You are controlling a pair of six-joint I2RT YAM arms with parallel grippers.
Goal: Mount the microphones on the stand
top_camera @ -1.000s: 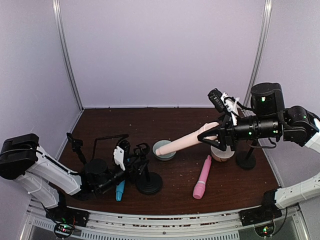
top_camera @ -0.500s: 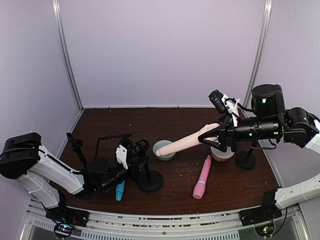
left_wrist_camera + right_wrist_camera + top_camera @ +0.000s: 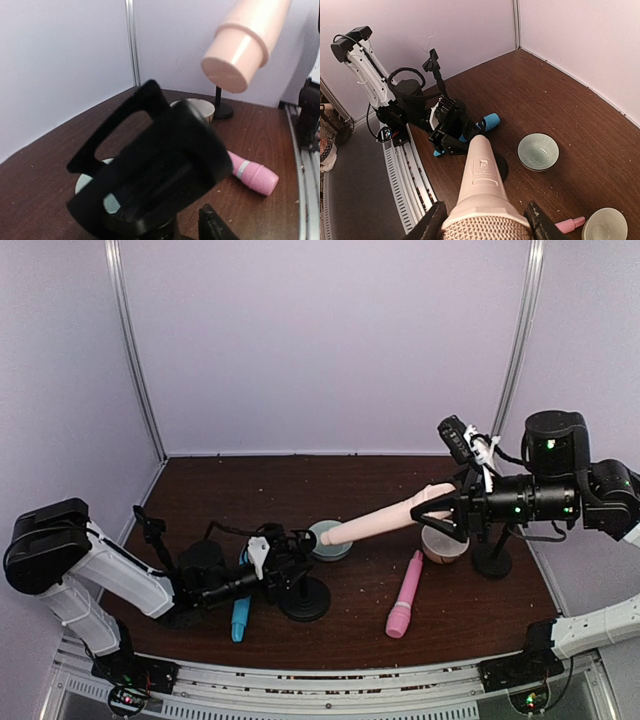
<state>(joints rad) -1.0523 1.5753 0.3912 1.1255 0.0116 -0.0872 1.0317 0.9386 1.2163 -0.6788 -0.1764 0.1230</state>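
My right gripper (image 3: 443, 508) is shut on the head end of the cream microphone (image 3: 380, 520) and holds it above the table, its slim tail pointing left and down toward the black stand (image 3: 303, 595). In the right wrist view the cream microphone (image 3: 482, 187) sits between my fingers (image 3: 432, 224), above the stand's base (image 3: 501, 169). My left gripper (image 3: 278, 562) is shut on the stand's stem. The stand's clip (image 3: 150, 165) fills the left wrist view, with the cream microphone's tail (image 3: 245, 45) above it. The pink microphone (image 3: 404, 596) and the sky-blue microphone (image 3: 240, 616) lie on the table.
A teal bowl (image 3: 330, 540) sits behind the stand and a beige bowl (image 3: 443, 546) below my right gripper. A second black stand (image 3: 492, 560) is at the right and a third (image 3: 152, 532) at the far left. Walls close off the table on three sides.
My left gripper has moved right to the stand's stem and the stand has shifted slightly right. My right arm has drawn back a little to the right with the cream microphone.
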